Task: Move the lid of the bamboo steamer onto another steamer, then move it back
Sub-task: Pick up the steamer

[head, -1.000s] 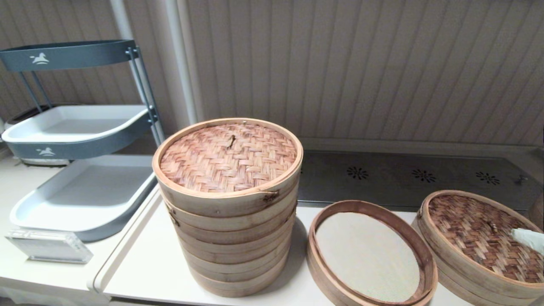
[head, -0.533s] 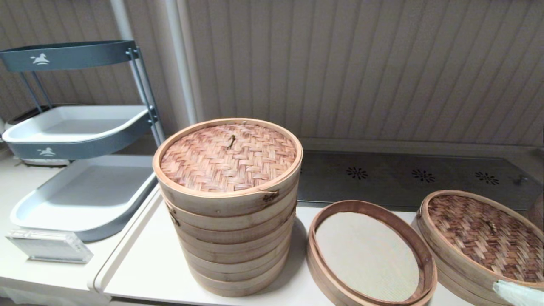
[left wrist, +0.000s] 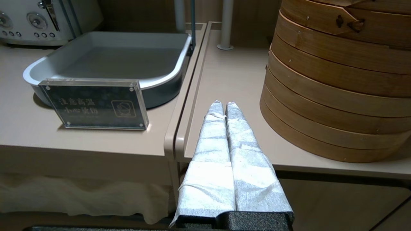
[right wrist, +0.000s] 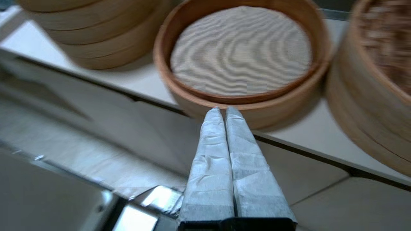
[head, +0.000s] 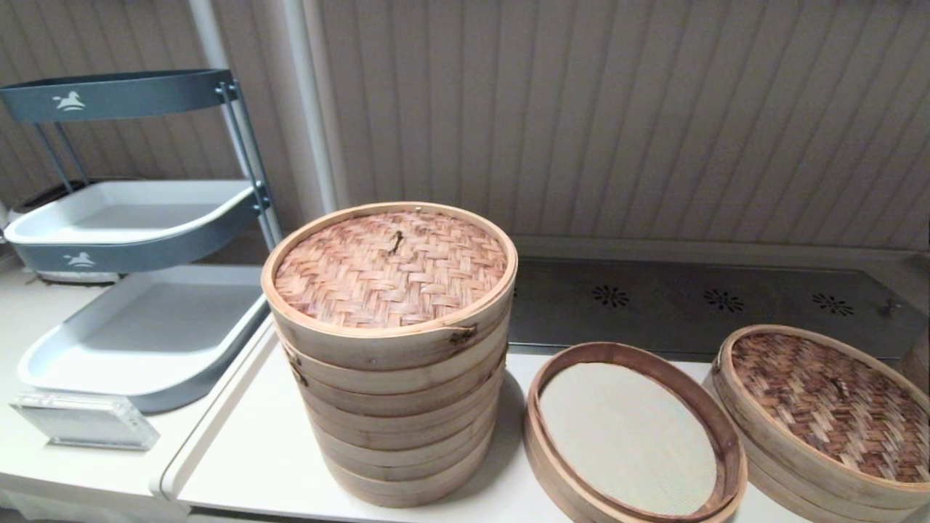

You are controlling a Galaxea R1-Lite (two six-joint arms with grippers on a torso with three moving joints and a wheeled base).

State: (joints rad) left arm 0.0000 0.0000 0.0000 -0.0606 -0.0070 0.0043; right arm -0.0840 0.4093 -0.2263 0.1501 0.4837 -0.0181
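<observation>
The bamboo steamer lid (head: pixel 828 403), dark brown weave with a pale rim, lies on a shallow basket at the counter's right end; its edge also shows in the right wrist view (right wrist: pixel 385 38). To its left stands the other steamer (head: pixel 639 354), uncovered, with a beige liner inside. Neither gripper shows in the head view. My right gripper (right wrist: pixel 223 109) is shut and empty, low in front of the counter edge, pointing at that open steamer's outer wall (right wrist: pixel 289 106). Shut and empty too, my left gripper (left wrist: pixel 224 103) is parked over the counter's front edge, left of the tall stack.
A tall pale multi-tier stack (head: pixel 392 349) with a reddish woven lid stands at centre left. Further left are a grey tiered tray rack (head: pixel 138 218) and a small acrylic sign (left wrist: pixel 93 104). A dark perforated metal strip (head: pixel 712 298) runs behind the shallow baskets.
My right gripper was over the dark lid, then slid down past the basket's front edge, and has now left the head view. The lid has not moved.
</observation>
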